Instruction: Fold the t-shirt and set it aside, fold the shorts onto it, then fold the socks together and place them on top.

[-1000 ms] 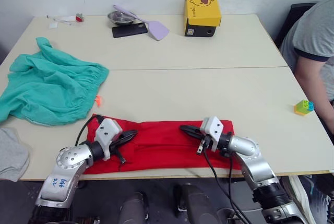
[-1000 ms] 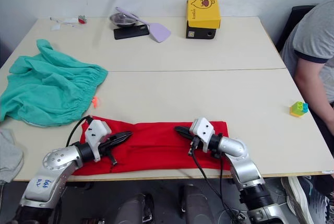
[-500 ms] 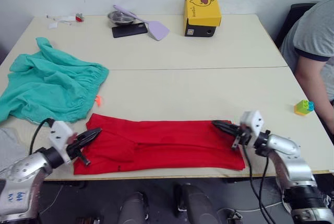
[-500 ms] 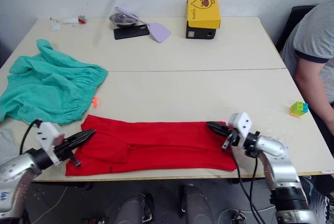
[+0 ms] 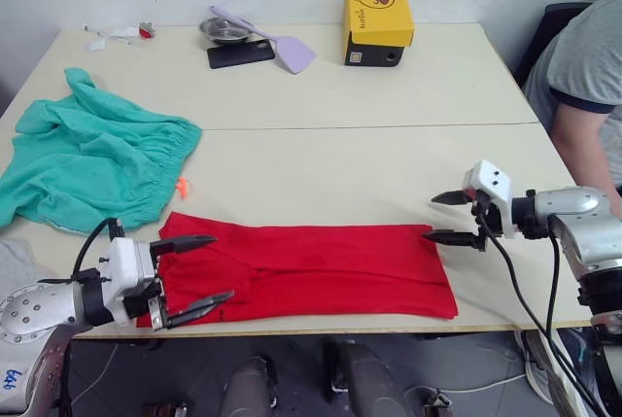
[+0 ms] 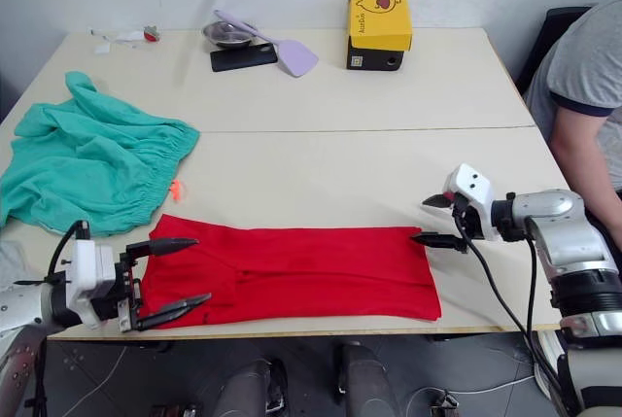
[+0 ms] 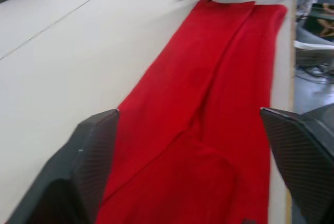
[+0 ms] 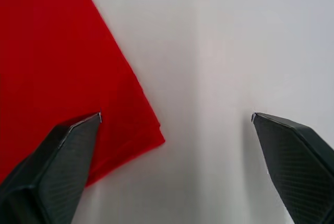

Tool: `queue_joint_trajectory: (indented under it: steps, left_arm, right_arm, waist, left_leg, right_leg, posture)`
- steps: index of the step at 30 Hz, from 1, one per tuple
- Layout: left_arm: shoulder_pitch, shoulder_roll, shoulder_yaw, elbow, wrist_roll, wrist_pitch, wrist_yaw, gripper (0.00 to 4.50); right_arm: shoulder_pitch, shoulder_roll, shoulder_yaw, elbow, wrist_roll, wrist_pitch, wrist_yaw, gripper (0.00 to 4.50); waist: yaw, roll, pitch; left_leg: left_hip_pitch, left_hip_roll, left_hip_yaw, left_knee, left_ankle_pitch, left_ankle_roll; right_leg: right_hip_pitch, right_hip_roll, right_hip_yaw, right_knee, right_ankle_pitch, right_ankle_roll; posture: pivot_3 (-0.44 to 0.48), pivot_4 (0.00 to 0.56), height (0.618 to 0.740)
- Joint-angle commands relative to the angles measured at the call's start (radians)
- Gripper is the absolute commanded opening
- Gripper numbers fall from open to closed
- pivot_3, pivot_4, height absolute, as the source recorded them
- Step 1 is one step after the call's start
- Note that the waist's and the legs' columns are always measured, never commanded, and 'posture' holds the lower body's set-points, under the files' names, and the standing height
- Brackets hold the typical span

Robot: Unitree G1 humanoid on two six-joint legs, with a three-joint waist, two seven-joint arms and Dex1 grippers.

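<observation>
The t-shirt (image 5: 301, 271) lay folded into a long red strip along the near edge of the surface (image 5: 389, 159), with the left end effector (image 5: 190, 276) spread apart at its left end and the right end effector (image 5: 449, 219) spread apart at its far right corner, neither clamped on cloth. The head views also took in the shorts (image 5: 92, 164) crumpled at far left, the grey socks (image 5: 15, 261) at the near left edge, a yellow box (image 5: 377, 26) at the far side and a person's sleeve (image 5: 583, 48) at right. The left wrist view showed a lengthwise fold line down the strip, and the right wrist view showed its corner lying flat just inside one finger (image 8: 57, 156).
</observation>
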Motion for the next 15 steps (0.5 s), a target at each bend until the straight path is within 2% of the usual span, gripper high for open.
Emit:
queue_joint_trajectory:
  steps: [1,4,9,15]
  left_arm:
    - [-0.006,-0.005,0.009,-0.022,-0.06,-0.015,-0.039,4.48]
    - [0.007,-0.009,0.019,-0.018,-0.072,-0.018,-0.054,4.48]
    - [0.029,-0.025,0.033,-0.008,-0.061,-0.038,-0.048,4.5]
    - [0.024,-0.036,0.039,0.014,-0.051,-0.061,-0.037,4.5]
  right_arm:
    - [-0.056,0.019,0.051,0.018,-0.039,0.057,0.052,4.5]
    - [-0.092,0.042,0.085,0.027,-0.067,0.089,0.077,4.5]
    - [-0.1,0.041,0.117,0.0,-0.09,0.128,0.126,2.88]
    - [-0.097,0.015,0.135,-0.034,-0.104,0.156,0.182,0.69]
  waist:
    - [-0.003,0.0,0.0]
    - [-0.004,0.0,0.0]
    - [-0.002,-0.001,0.0]
    - [0.001,-0.001,0.0]
  left_leg:
    - [0.0,0.0,0.0,0.0,0.0,0.0]
    - [0.001,0.0,0.0,0.001,0.0,0.001]
    - [0.001,0.0,0.0,0.001,0.0,0.001]
    - [0.001,0.0,-0.001,0.001,0.0,0.001]
  right_leg:
    - [0.0,0.0,0.0,0.0,0.0,0.0]
    - [0.001,0.0,0.0,0.0,0.001,0.001]
    - [0.001,0.0,0.0,0.0,0.001,0.001]
    - [0.001,0.0,0.0,0.0,0.001,0.001]
  posture:
    - [0.0,0.15,0.74]
    - [0.0,0.15,0.74]
    - [0.0,0.15,0.74]
    - [0.0,0.15,0.74]
